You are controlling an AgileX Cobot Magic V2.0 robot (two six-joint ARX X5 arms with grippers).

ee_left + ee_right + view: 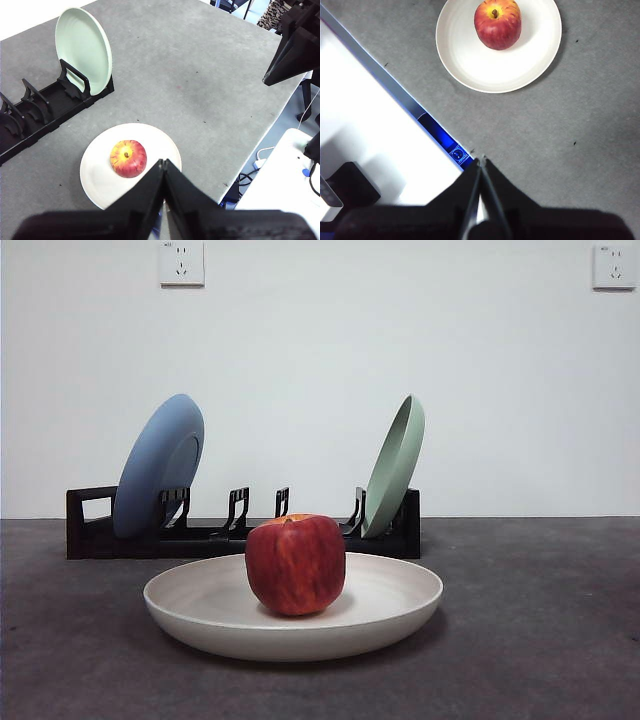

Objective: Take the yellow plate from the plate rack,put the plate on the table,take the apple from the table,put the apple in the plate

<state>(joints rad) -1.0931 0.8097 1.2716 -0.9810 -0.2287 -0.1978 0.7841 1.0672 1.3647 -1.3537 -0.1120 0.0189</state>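
The left end effector (163,167) hangs above the tabletop (200,75) with its two black jaws pressed together, holding nothing — the yellow plate (100,182) lies flat just ahead of and below its tips, with the apple (128,158) sitting upright in it, stem dip up. Farther out from this end effector the plate rack (45,107) runs along the tabletop, a pale green plate (82,47) leaning in its end slot; the front view also shows a blue plate (158,465) leaning at the rack's other end. The right end effector (481,167) is likewise closed and empty, raised over the tabletop's edge — plate and apple lie well ahead of its tips.
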